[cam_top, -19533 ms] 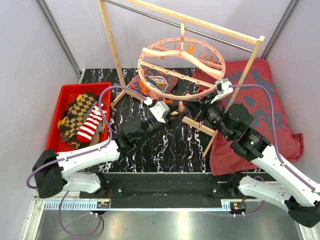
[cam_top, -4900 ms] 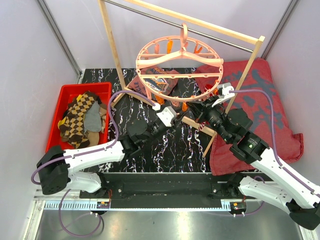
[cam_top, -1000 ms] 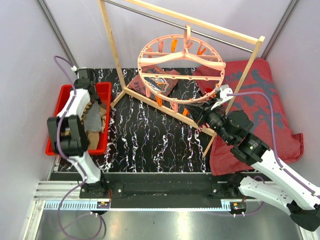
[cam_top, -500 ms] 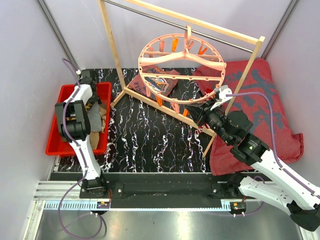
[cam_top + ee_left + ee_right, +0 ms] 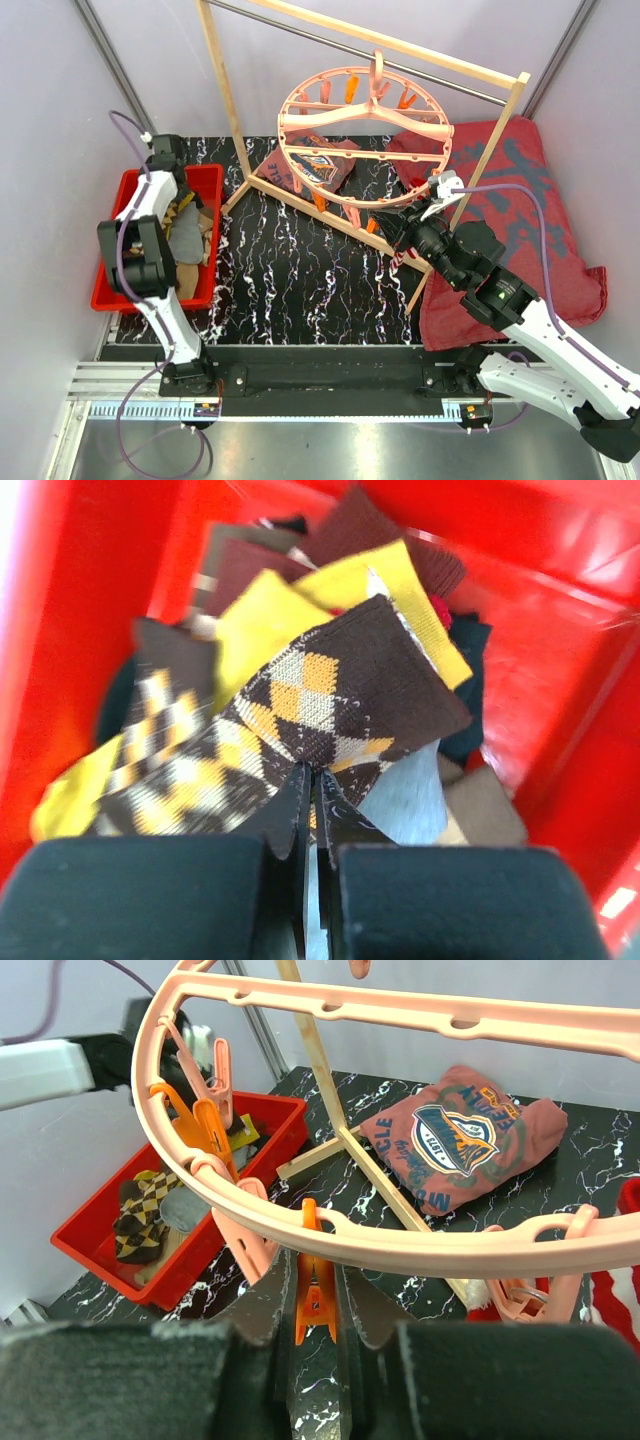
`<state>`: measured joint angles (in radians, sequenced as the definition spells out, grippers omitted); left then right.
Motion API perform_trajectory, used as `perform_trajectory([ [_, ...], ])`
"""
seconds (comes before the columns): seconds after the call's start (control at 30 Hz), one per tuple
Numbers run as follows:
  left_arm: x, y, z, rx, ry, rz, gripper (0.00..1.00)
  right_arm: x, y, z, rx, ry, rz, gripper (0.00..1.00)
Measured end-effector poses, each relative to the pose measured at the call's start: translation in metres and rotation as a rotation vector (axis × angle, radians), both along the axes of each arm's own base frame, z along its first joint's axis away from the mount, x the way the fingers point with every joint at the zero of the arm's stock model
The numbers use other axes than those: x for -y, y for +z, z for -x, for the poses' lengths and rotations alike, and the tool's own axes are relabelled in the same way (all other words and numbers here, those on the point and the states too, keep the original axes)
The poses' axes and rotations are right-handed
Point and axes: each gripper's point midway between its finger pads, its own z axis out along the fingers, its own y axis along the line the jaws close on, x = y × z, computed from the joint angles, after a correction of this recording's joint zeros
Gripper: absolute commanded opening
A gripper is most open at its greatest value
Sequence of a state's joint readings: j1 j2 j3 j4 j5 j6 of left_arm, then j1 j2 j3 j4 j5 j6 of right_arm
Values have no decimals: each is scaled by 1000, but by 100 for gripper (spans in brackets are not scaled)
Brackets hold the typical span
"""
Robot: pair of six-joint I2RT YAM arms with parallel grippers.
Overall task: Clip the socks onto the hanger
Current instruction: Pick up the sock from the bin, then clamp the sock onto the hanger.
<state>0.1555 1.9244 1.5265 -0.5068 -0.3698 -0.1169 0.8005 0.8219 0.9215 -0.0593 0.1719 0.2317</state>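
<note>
The right pincer (image 5: 314,1295) clamped an orange clip (image 5: 311,1258) hanging from the hanger (image 5: 420,1250) rim above the bench (image 5: 420,1298).

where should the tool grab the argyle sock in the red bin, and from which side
Pinch the argyle sock by its edge, coming straight down from above: it lies on top of the other socks, and the walls of the red bin would likely block a sideways approach.

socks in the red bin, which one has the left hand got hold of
The brown argyle sock: the left hand is shut on its edge. The yellow sock and grey sock lie free.
</note>
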Motion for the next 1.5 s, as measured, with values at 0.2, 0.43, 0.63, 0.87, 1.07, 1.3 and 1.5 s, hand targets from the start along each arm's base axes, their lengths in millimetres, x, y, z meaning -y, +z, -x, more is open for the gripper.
perform_trajectory([
  [0.2, 2, 73, 23, 153, 10, -33, 0, 0, -1, 0, -1, -1, 8, 13],
  [0.43, 14, 126, 62, 293, 3, -13, 0, 4, 1, 2, 11, -6, 15, 13],
  [0.63, 57, 182, 97, 457, -121, 61, 0, 5, -1, 0, 12, -12, 23, 12],
  [0.87, 128, 259, 146, 706, -385, 182, 0, 2, -4, -2, 1, -12, 26, 12],
  [1.07, 188, 296, 190, 837, -630, 343, 0, 0, -7, -3, -13, -13, 22, 12],
  [1.3, 264, 264, 213, 801, -867, 624, 0, -1, -9, -5, -31, -18, 14, 12],
  [1.5, 339, 197, 233, 651, -1003, 847, 0, -2, -9, -5, -42, -18, -3, 12],
])
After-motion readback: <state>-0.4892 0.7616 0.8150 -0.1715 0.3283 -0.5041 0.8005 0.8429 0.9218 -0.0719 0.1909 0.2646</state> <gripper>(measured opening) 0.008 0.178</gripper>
